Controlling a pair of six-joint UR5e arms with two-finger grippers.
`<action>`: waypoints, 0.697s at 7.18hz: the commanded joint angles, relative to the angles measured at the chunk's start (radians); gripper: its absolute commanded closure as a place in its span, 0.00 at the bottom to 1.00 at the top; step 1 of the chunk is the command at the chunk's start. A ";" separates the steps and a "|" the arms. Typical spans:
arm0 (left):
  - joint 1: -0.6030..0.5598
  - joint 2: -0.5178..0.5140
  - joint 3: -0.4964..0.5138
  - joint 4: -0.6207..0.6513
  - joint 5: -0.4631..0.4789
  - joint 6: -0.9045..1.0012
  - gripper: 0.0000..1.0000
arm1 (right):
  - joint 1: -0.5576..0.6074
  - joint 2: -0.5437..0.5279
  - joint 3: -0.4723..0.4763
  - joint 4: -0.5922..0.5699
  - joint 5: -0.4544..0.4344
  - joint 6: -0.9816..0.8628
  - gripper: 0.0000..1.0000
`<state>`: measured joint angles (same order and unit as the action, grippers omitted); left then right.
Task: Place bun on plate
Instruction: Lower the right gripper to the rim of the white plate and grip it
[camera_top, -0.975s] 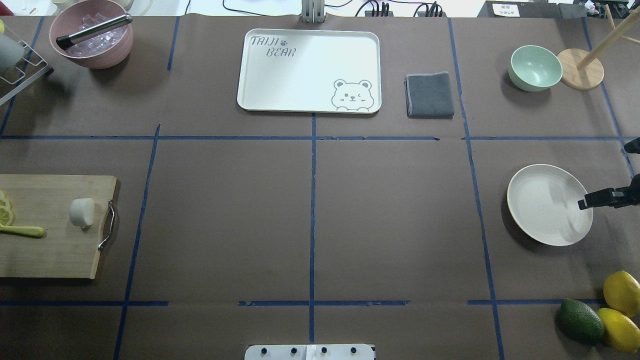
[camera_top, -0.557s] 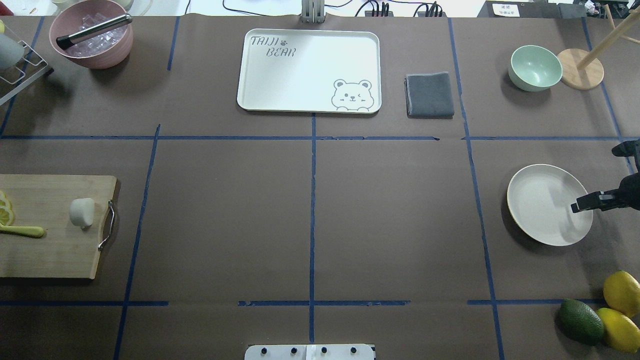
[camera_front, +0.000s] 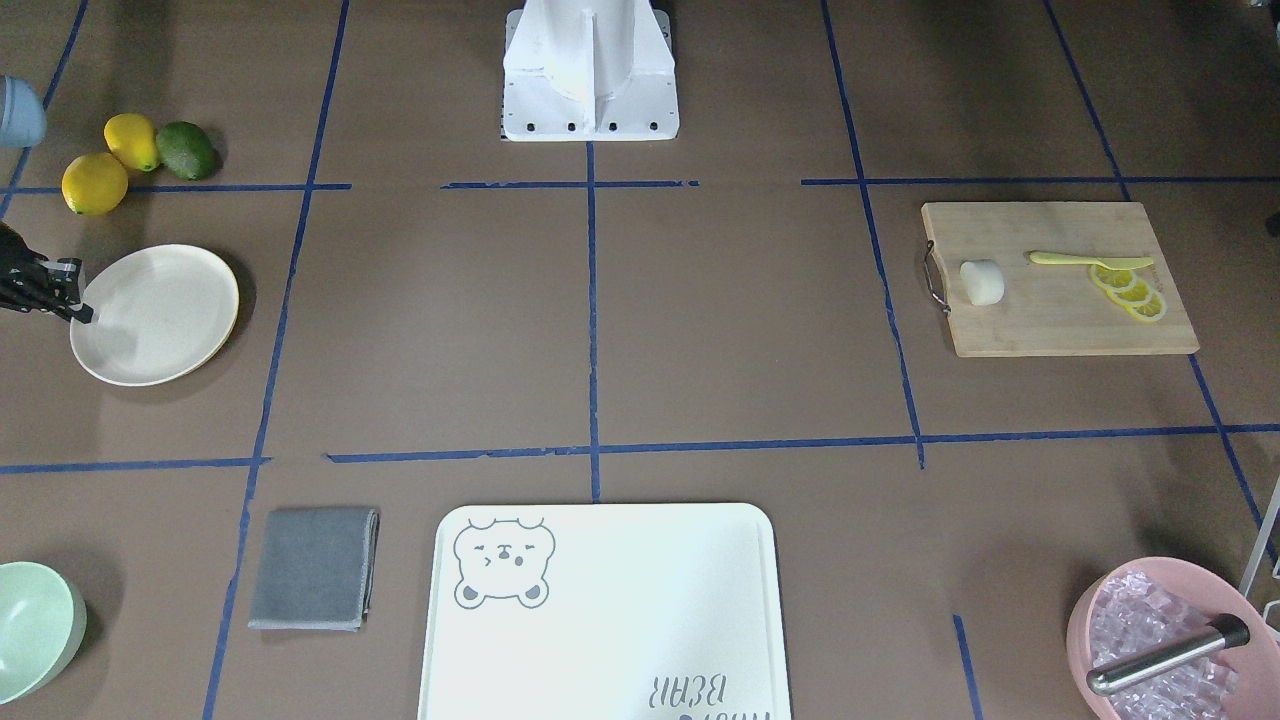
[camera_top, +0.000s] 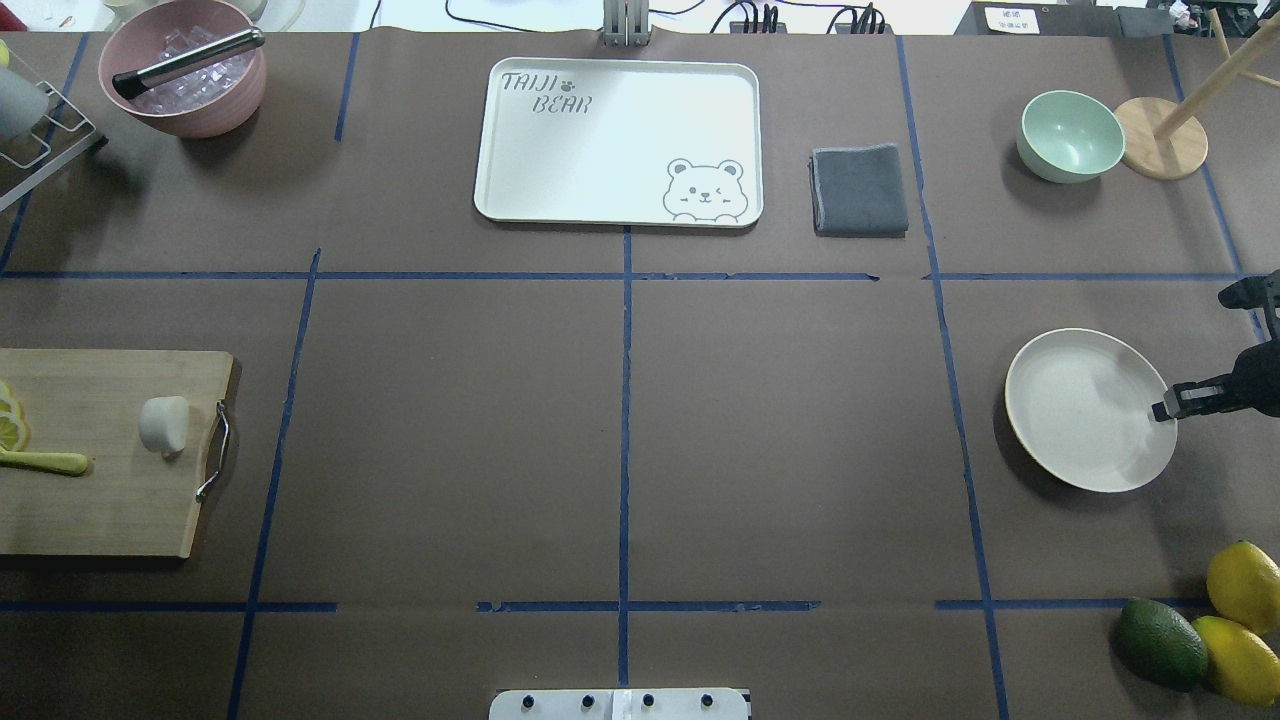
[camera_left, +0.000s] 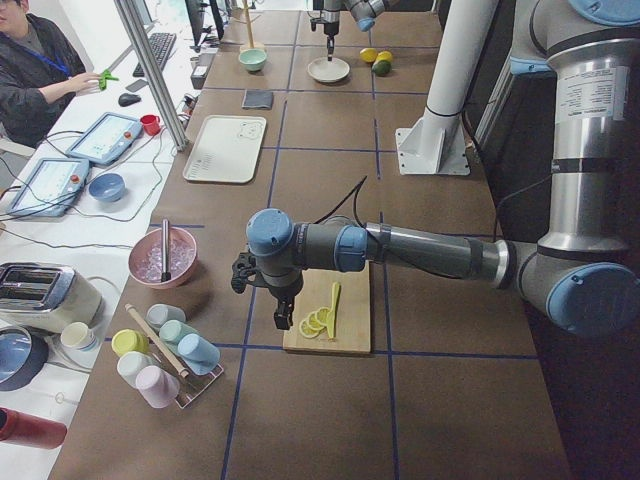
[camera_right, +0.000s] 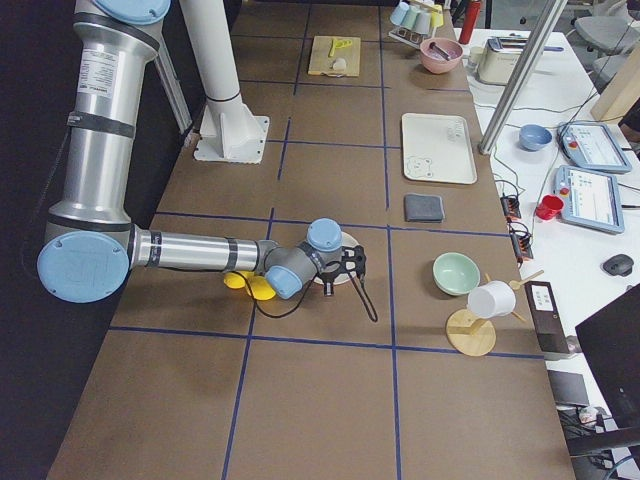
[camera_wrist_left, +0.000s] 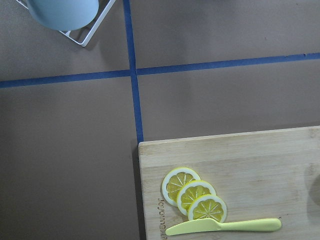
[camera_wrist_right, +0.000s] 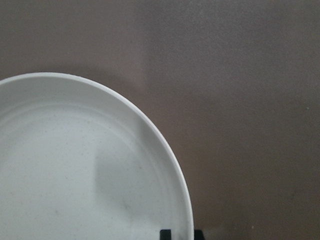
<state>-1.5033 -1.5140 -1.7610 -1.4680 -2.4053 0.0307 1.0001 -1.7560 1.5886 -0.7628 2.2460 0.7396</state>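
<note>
The bun (camera_top: 163, 424), a small off-white lump, lies on the wooden cutting board (camera_top: 100, 500) at the table's left, and it also shows in the front-facing view (camera_front: 981, 282). The cream plate (camera_top: 1080, 410) sits far off at the right. My right gripper (camera_top: 1160, 411) is at the plate's outer rim. In its wrist view the two fingertips (camera_wrist_right: 165, 234) stand close together astride the rim of the plate (camera_wrist_right: 75, 165), closing on it. My left gripper (camera_left: 283, 318) hangs over the board's lemon end; I cannot tell whether it is open or shut.
Lemon slices (camera_wrist_left: 194, 194) and a yellow knife (camera_wrist_left: 222, 226) share the board. A bear-print tray (camera_top: 620, 140), grey cloth (camera_top: 859, 190), green bowl (camera_top: 1070, 135) and pink ice bowl (camera_top: 180, 70) line the far side. Lemons and an avocado (camera_top: 1200, 620) lie near the plate.
The plate has slid a little to the left with the right gripper's fingertips at its rim. The bun and the board have not moved.
</note>
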 joint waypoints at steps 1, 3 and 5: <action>0.000 0.000 0.000 0.000 0.000 0.000 0.00 | 0.000 0.001 0.043 -0.003 0.003 0.020 1.00; 0.000 0.000 0.000 0.000 0.000 0.000 0.00 | -0.002 0.111 0.067 -0.015 0.012 0.201 1.00; 0.000 0.002 0.000 0.000 0.000 0.000 0.00 | -0.084 0.249 0.056 -0.018 -0.008 0.387 1.00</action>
<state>-1.5033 -1.5137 -1.7610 -1.4680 -2.4053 0.0307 0.9626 -1.5896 1.6485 -0.7785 2.2521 1.0143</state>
